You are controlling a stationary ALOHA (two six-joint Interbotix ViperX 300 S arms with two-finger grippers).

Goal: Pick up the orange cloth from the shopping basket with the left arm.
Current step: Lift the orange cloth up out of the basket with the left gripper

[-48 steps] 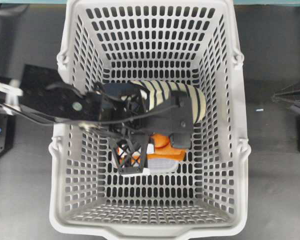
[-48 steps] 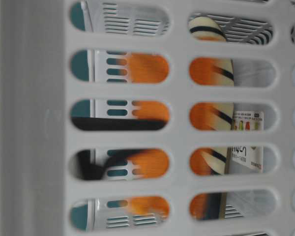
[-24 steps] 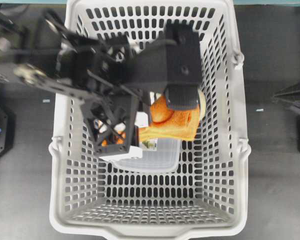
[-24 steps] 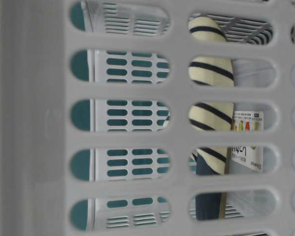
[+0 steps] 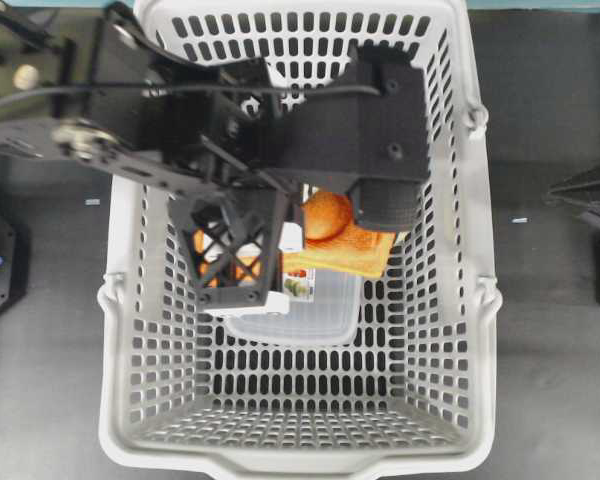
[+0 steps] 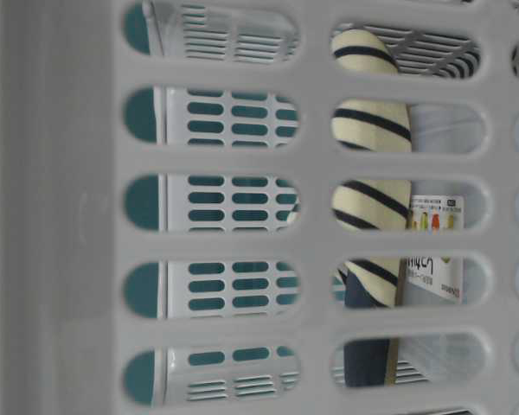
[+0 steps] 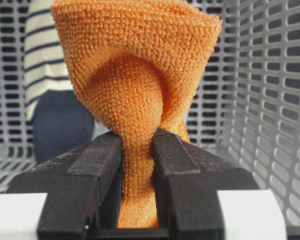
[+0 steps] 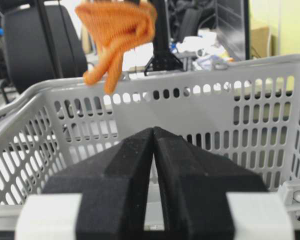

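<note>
The orange cloth (image 5: 342, 236) hangs bunched from my left gripper (image 5: 315, 225), which is shut on it high over the shopping basket (image 5: 480, 300). In the left wrist view both black fingers (image 7: 97, 160) pinch a fold of the cloth (image 7: 140, 75), and the rest fans out above them. From the right wrist view the cloth (image 8: 117, 30) dangles above the basket's far rim (image 8: 215, 65). My right gripper (image 8: 154, 131) is shut on nothing, outside the basket's right wall. At table level no orange shows through the basket slots (image 6: 60, 216).
A navy and cream striped slipper (image 6: 372, 130) lies on the basket floor, also seen behind the cloth (image 7: 45, 60). A clear plastic box with a printed label (image 5: 300, 315) rests mid-basket below the left gripper. Dark tabletop surrounds the basket.
The left arm has risen from the basket floor with the cloth pinched in it. The orange has gone from the table-level slots, uncovering the slipper. The right gripper stayed put.
</note>
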